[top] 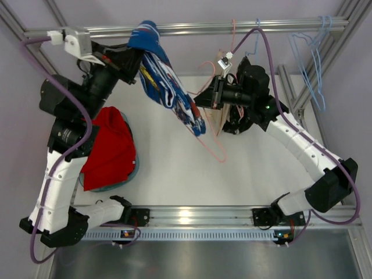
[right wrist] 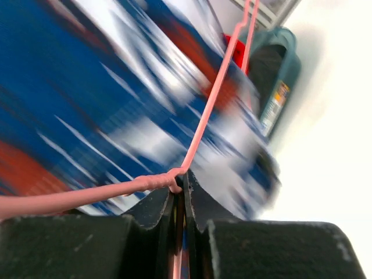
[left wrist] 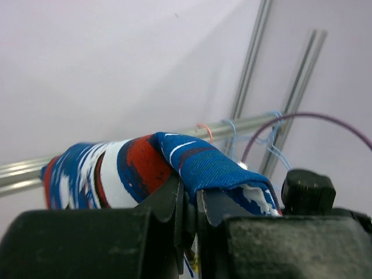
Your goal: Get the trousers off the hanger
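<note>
"Hanging slantwise above the bench [top: 174, 168], the blue trousers [top: 168, 87] run from the left tool [left wrist: 189, 203], which pinches a fold up by the rail [top: 192, 27], down to the pink hanger [right wrist: 215, 99]."
"And the right tool [right wrist: 181, 192]?"
"Pressed together on the hanger's wire. I'd say the low end could snag there; pull harder and the thin wire may twist loose, or the fold slip out."
"Off it yet?"
"Can't tell from here; that end is blurred."
</note>
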Action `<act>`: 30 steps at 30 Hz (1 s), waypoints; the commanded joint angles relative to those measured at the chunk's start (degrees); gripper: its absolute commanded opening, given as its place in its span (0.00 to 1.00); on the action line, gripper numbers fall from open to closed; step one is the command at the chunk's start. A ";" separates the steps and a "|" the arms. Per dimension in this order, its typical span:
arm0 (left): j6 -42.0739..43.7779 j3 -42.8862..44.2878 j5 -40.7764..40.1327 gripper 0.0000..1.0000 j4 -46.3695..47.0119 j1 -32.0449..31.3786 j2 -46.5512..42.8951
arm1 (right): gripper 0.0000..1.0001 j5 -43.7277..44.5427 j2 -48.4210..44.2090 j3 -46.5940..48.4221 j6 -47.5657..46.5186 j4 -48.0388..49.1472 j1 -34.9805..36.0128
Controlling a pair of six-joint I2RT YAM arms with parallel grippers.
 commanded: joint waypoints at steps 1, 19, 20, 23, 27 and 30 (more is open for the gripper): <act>-3.27 5.15 -0.45 0.00 12.62 3.82 -3.83 | 0.00 0.68 -0.65 0.06 -5.45 -1.54 1.56; 5.24 -17.87 -15.46 0.00 -0.12 30.19 -36.44 | 0.00 -0.02 -9.00 2.26 -24.78 -16.83 2.62; 8.21 -19.27 -16.35 0.00 -0.47 31.33 -37.58 | 0.00 -0.11 -9.53 2.26 -25.76 -17.89 2.62; 13.23 -24.28 -21.36 0.00 -1.79 32.05 -40.57 | 0.00 -0.90 -11.99 2.09 -29.28 -21.41 2.62; 17.81 -32.53 -24.45 0.00 -2.41 31.96 -42.95 | 0.00 -1.17 -15.50 1.12 -32.71 -25.54 2.62; 21.15 -40.34 -25.32 0.00 -0.23 31.87 -43.04 | 0.00 1.02 -19.62 0.85 -36.56 -29.14 2.70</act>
